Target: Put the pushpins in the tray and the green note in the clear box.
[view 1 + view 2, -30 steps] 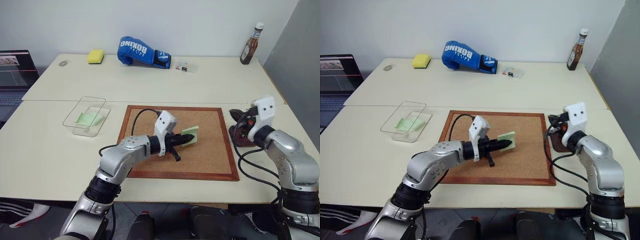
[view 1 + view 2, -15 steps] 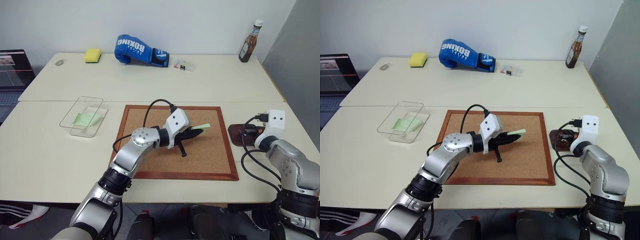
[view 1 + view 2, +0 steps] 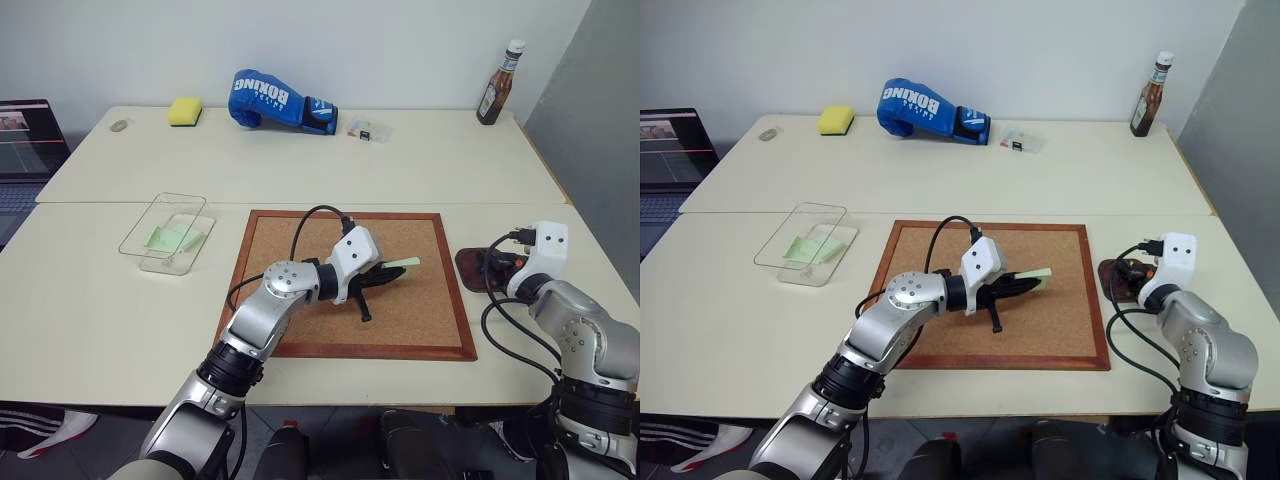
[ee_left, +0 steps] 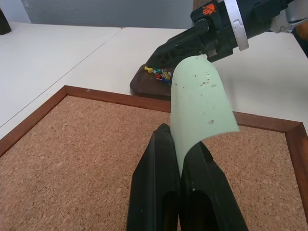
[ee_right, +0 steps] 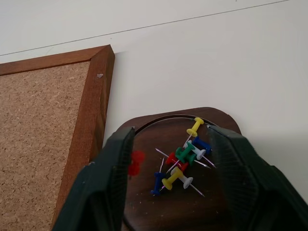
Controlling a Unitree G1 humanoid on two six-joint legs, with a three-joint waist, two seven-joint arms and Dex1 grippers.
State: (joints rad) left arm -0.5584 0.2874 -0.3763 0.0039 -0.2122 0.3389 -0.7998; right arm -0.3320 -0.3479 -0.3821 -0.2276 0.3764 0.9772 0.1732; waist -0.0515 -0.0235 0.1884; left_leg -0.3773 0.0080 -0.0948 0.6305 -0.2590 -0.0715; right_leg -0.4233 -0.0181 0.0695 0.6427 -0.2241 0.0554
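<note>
The left gripper (image 3: 392, 276) has its jaws pinched on the green note (image 3: 400, 265) mid-frame above the cork board (image 3: 420, 320), the clear box (image 3: 166, 232) lying far toward the left edge, while the right gripper (image 5: 168, 159), jaws wide, hovers over the tray (image 5: 226, 120) with a red pushpin (image 5: 136, 161) beside one finger.

White word "BOXING" on blue boxing glove (image 3: 281, 100), far beyond left gripper (image 3: 388, 276), at far edge of desk (image 3: 430, 160). Bottle (image 3: 497, 83) label, laptop (image 3: 30, 140) screen: too small to read.
</note>
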